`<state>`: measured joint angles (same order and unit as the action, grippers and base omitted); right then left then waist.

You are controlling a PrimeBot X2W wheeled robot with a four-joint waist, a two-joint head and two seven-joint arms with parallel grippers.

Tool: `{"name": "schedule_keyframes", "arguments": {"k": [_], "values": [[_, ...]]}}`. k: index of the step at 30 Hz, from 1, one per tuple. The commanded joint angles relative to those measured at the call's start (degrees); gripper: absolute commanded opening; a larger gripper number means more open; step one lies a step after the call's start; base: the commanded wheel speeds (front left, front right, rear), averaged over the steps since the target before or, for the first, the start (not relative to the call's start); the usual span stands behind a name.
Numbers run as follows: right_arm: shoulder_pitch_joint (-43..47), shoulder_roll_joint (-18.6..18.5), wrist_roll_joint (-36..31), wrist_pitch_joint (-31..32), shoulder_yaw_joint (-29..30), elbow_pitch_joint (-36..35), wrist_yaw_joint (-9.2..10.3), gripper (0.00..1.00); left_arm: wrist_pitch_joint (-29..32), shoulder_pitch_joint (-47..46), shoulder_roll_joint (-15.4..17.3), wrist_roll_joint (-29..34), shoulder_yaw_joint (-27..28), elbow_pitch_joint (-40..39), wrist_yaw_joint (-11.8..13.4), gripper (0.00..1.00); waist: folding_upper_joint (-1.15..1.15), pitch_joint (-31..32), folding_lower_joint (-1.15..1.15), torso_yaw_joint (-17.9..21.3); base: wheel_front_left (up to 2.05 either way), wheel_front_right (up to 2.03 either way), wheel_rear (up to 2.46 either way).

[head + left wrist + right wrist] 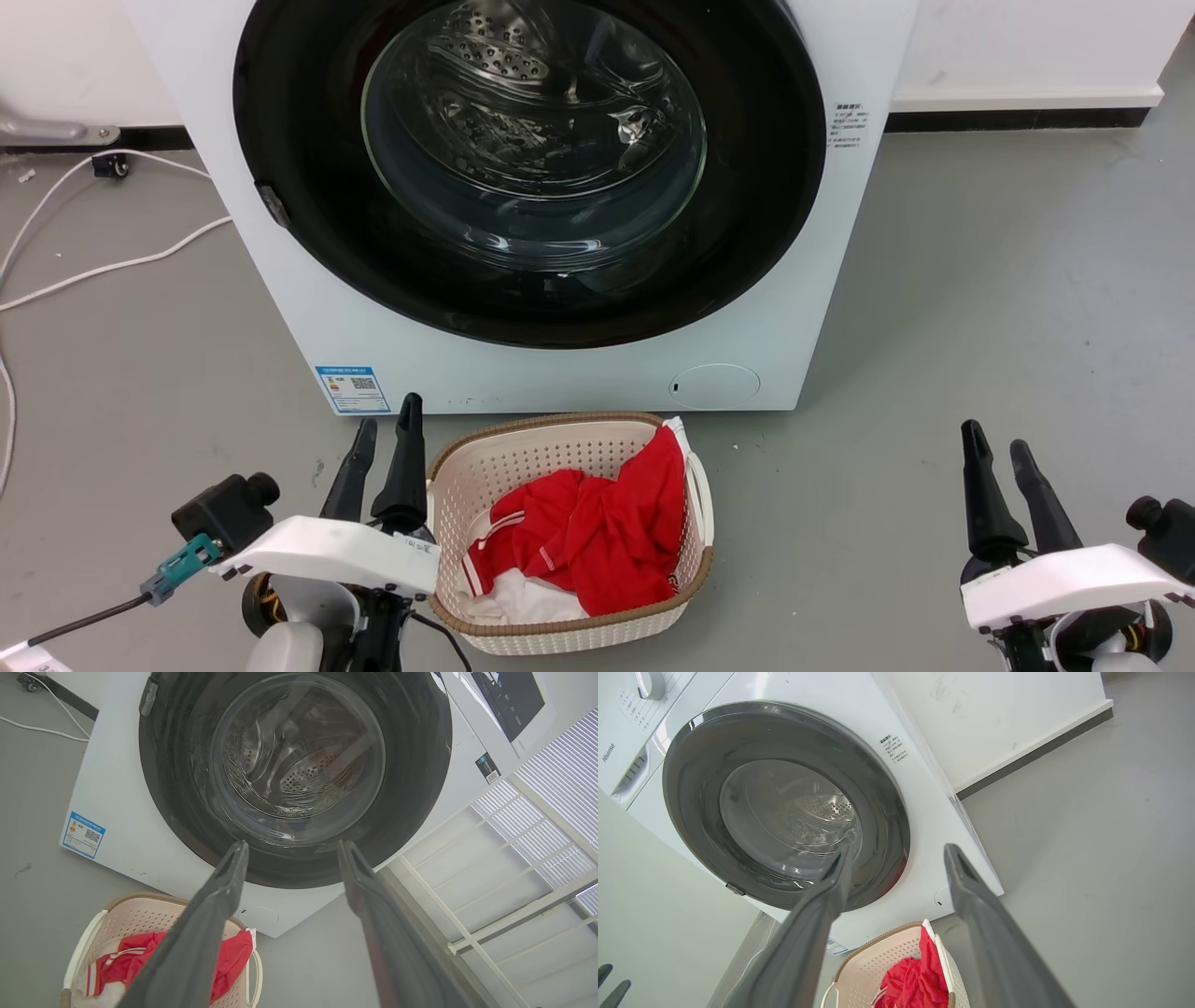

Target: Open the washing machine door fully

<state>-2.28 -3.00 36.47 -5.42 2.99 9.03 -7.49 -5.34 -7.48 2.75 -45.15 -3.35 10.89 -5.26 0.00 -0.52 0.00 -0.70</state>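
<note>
Washing machine door (532,159) sits shut at 12 o'clock, flat in the front of the washing machine (560,373), so I judge that nothing of the opening is done yet. My left jaws at 7 o'clock and my right jaws at 5 o'clock hang low, parted and empty, tips toward the door, well apart from it.

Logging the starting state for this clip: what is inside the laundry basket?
A red garment with white trim lies in the basket, over some white cloth. Whatever lies beneath them is covered.
</note>
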Motion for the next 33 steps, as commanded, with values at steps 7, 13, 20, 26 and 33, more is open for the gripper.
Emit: {"name": "schedule_keyframes", "arguments": {"k": [7,13,20,26,33], "values": [[-0.79,0.01,-6.72,-1.62,-0.43,-0.27,0.0,1.0,-1.67,-2.05,0.17,6.98,-1.16,-0.55,0.98,1.0,0.0,-0.12,0.0,-0.1,0.0,0.0,0.0],[-1.01,0.03,-11.26,-2.56,-0.52,0.17,0.0,1.0,-2.63,-2.46,0.17,11.82,-1.88,-0.37,1.46,1.0,0.0,-0.22,0.0,-0.21,0.0,0.0,0.0],[-0.91,0.05,-16.39,-3.64,-0.54,0.33,0.0,1.0,-3.68,-2.82,0.17,16.96,-2.72,0.26,1.92,1.0,0.0,-0.24,0.0,-0.32,0.0,0.0,0.0],[-0.58,0.07,-20.3,-4.25,-0.71,0.32,0.0,1.0,-4.54,-2.98,0.18,20.86,-3.17,0.85,2.3,1.0,0.0,-0.16,0.0,-0.43,0.0,0.0,0.0],[-0.22,0.1,-24.4,-4.78,-0.96,0.24,0.0,1.0,-5.51,-3.24,0.17,24.44,-3.8,1.5,2.64,1.0,0.0,-0.07,0.0,-0.55,0.0,0.0,0.0]]}}
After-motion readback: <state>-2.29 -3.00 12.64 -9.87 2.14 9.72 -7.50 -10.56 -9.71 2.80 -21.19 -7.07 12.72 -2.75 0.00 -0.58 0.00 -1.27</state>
